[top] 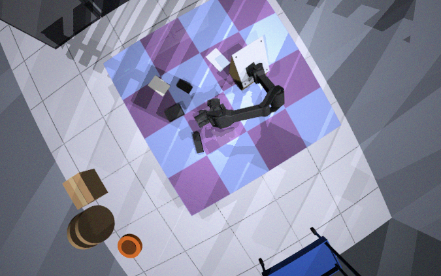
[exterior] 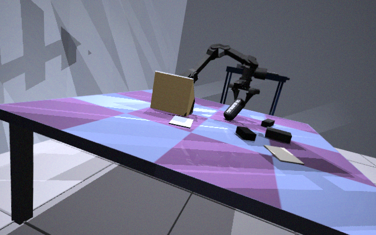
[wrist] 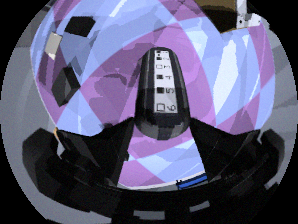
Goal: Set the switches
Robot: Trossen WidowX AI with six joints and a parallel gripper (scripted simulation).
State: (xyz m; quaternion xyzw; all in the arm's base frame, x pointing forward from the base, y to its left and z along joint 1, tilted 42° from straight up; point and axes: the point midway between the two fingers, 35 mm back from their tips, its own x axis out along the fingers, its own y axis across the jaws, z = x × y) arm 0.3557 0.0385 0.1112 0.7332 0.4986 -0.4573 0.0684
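Note:
The dark grey controller unit [exterior: 233,109] [wrist: 162,127] is tilted steeply, its lower end at or just above the bench, its white label strip [exterior: 232,108] [wrist: 164,95] facing up. In the wrist view, squares 2, 4 and 5 look filled and 3 and 6 empty; square 1 is too small to read surely. The rocker switches face down, hidden. My gripper [exterior: 240,102] [wrist: 162,120] is shut on the unit near its raised end, a finger on each side. In the top view the arm hides the unit.
A wedge-shaped stand with a white panel [top: 251,59] [exterior: 171,93] carries the arm's base. A white plate [top: 217,59] [exterior: 180,121] lies near it. Dark blocks [top: 183,86] [top: 174,112] [top: 197,141] and a beige plate [top: 159,85] [exterior: 283,154] lie on the checkered bench.

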